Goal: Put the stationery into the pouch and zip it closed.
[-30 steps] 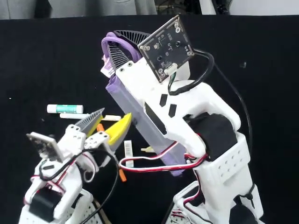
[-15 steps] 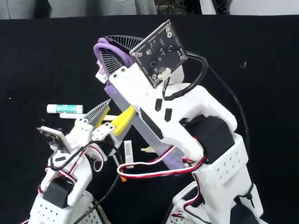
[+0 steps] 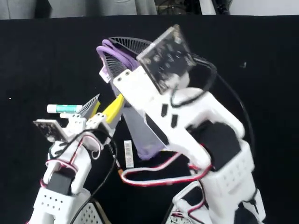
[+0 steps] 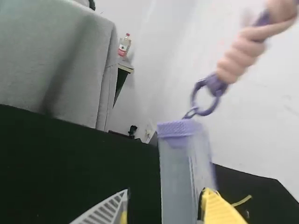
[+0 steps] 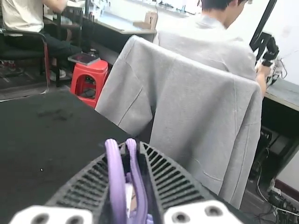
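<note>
Above table, right pincer clenches pouch strap; left pincer released, straddling pouch; glue stick nearby.

You can pass over the table's far left and right. The raised pouch and right arm block the middle; a glue stick, it seems, lies near the left arm.
</note>
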You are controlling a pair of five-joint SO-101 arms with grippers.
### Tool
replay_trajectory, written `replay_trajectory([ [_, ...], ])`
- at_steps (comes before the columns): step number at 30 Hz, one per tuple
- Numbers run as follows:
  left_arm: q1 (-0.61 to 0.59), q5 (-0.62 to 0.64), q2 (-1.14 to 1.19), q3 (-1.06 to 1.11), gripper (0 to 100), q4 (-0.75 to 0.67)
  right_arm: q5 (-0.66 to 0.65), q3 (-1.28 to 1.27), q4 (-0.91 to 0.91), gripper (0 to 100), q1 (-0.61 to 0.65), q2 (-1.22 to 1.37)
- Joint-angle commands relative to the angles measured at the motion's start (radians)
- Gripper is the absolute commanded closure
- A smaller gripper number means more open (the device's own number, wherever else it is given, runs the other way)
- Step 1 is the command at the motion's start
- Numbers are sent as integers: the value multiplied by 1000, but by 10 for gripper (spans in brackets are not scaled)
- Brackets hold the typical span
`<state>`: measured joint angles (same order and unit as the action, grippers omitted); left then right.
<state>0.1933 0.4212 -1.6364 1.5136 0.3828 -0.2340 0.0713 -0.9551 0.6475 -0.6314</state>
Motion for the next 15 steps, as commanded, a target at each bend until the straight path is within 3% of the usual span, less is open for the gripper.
replay_trajectory([
  [1, -7, 68, 187, -99, 751, -63, -8, 16, -12, 974, 11, -53],
  [9, 5, 69, 433, -269, 751, -68, -9, 16, -14, 974, 11, -58],
  [15, 104, 64, 483, -372, 751, -61, -9, 16, -15, 974, 11, -58],
])
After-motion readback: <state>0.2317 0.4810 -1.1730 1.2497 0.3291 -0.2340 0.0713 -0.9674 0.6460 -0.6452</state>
